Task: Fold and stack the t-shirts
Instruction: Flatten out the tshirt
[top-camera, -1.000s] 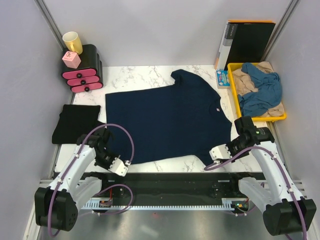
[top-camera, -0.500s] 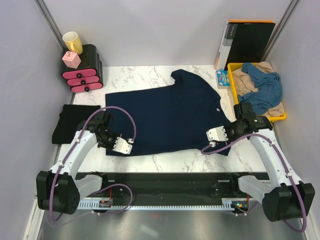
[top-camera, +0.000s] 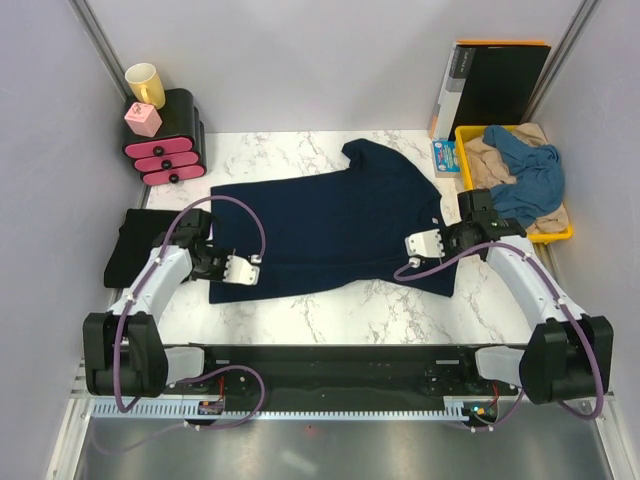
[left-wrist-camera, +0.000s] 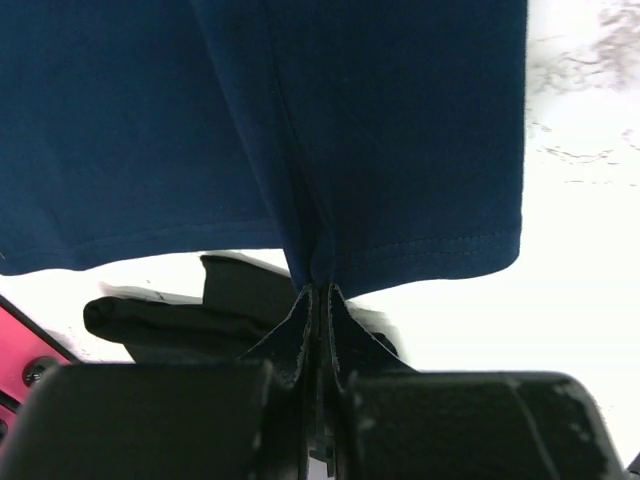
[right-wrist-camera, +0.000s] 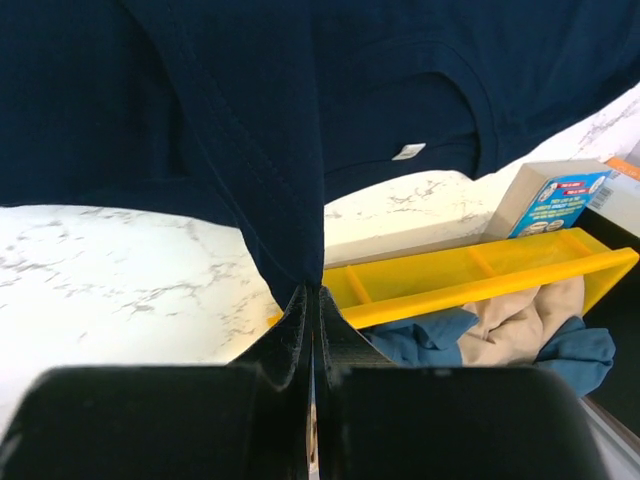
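Note:
A large dark navy t-shirt (top-camera: 330, 225) lies spread on the marble table, its near hem lifted and carried toward the far side. My left gripper (top-camera: 208, 262) is shut on the hem's left corner (left-wrist-camera: 318, 275). My right gripper (top-camera: 462, 232) is shut on the right corner (right-wrist-camera: 310, 270). A folded black t-shirt (top-camera: 150, 243) lies at the left edge, also in the left wrist view (left-wrist-camera: 190, 320). A medium-blue t-shirt (top-camera: 525, 180) and a beige one (top-camera: 490, 160) lie crumpled in the yellow tray (top-camera: 520, 236).
A black and pink drawer unit (top-camera: 165, 140) with a yellow cup (top-camera: 145, 84) stands at the back left. A black orange-edged folder (top-camera: 495, 85) leans at the back right. A small blue box (top-camera: 446, 157) sits beside the tray.
Both grippers have carried the navy shirt's near hem away from the table's front edge toward the far side, folding the lower part over the shirt. Bare marble now shows at the front.

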